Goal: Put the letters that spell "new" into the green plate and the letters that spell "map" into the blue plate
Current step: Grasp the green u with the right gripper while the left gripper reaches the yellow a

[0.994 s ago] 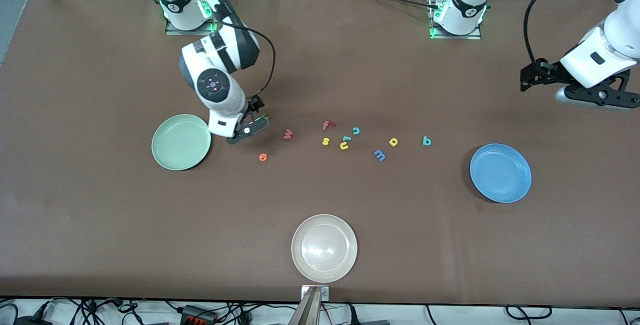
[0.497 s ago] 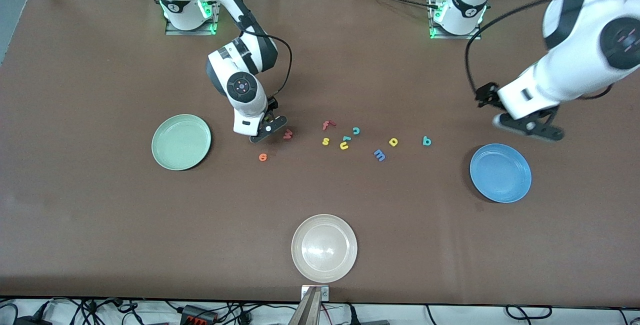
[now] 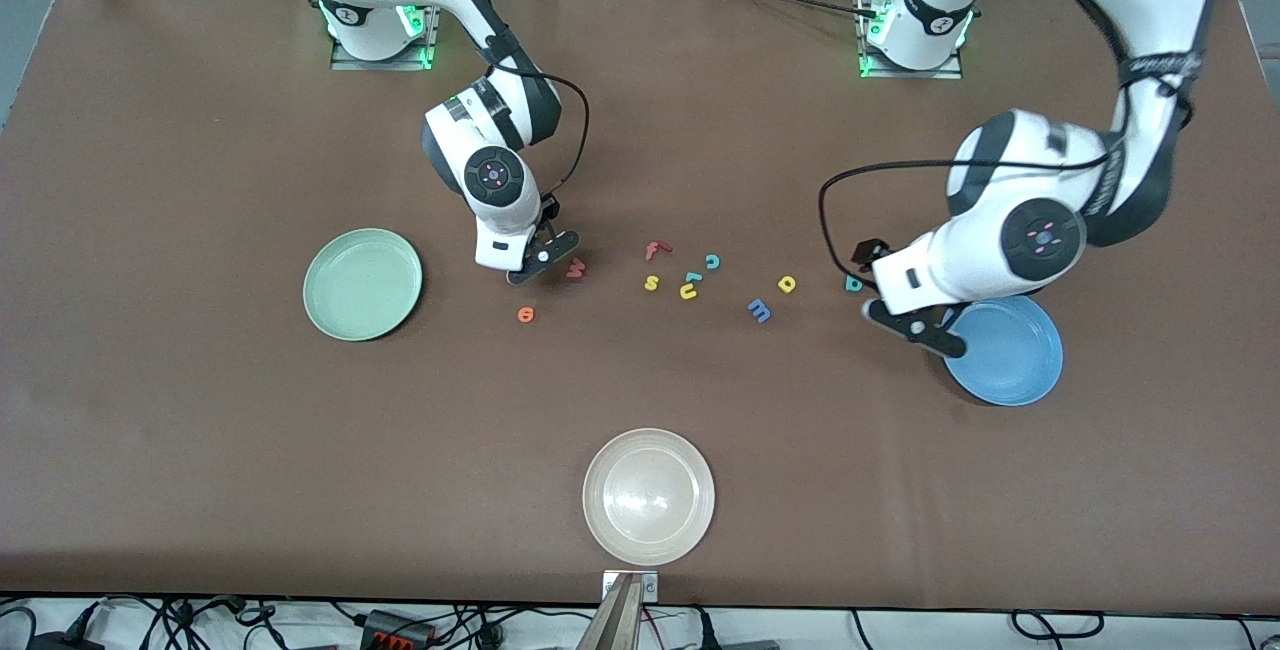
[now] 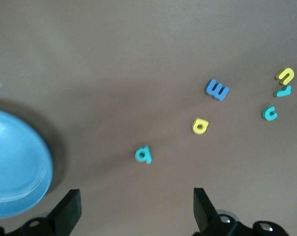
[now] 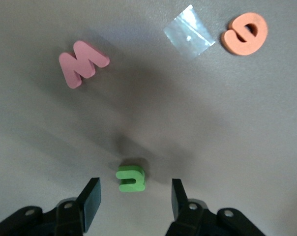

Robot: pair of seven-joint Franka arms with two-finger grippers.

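My right gripper [image 3: 545, 260] is low over the table beside the pinkish-red "w" [image 3: 575, 270]. Its open jaws stand either side of the green "n" [image 5: 132, 178] with a gap on each side; the gripper [image 5: 133, 196] holds nothing. The orange "e" [image 3: 526, 314] lies nearer the camera, and the green plate [image 3: 362, 284] sits toward the right arm's end. My left gripper [image 3: 915, 325] hangs open and empty by the blue plate [image 3: 1015, 360]. Ahead of this gripper [image 4: 136, 206] lie the teal "p" [image 4: 143, 155], yellow "a" [image 4: 200, 126] and blue "m" [image 4: 217, 90].
A red "f" [image 3: 654, 250], teal "c" [image 3: 712, 261], yellow "s" [image 3: 651, 282] and yellow "u" [image 3: 688, 291] lie mid-table. A cream-white plate [image 3: 648, 496] sits near the front edge. A scrap of clear tape [image 5: 189, 32] lies by the "e".
The left arm swung in from the table's end and came down beside the blue plate and the "p". The right gripper shifted from the green plate's side toward the "w", its jaws narrowing.
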